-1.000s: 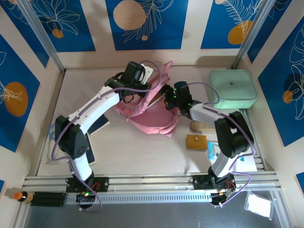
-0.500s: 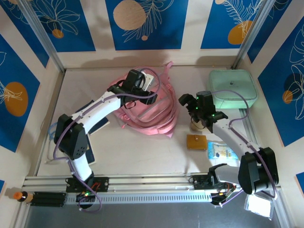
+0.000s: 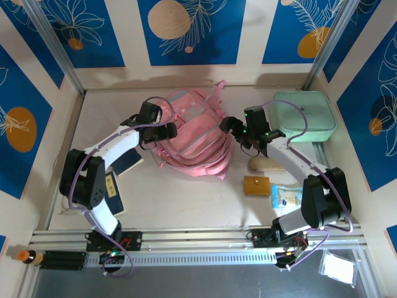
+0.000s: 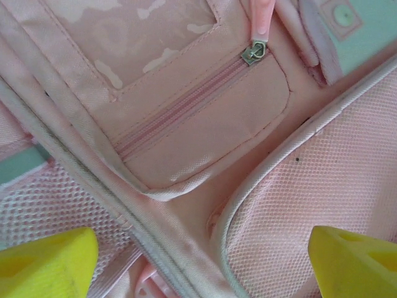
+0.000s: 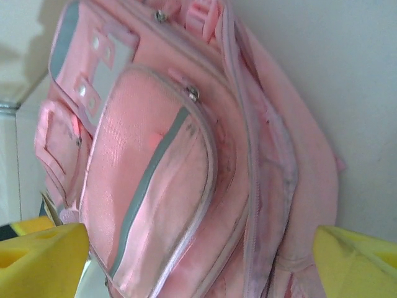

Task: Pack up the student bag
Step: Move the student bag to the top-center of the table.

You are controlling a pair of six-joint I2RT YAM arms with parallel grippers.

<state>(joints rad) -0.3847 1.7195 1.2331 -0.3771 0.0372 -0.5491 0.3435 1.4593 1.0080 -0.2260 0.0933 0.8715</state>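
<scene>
While the left claw (image 3: 169, 131) and right claw (image 3: 231, 129) gape wide, the student bag (image 3: 195, 127) lies between them.

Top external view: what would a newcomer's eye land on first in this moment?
The large soft pink fabric backpack draws the eye first, lying flat at the middle of the table with its grey-trimmed pockets facing up. The left gripper and the right gripper flank it, one at each side, both open. After that comes the mint-green rounded square case at the far right.
</scene>
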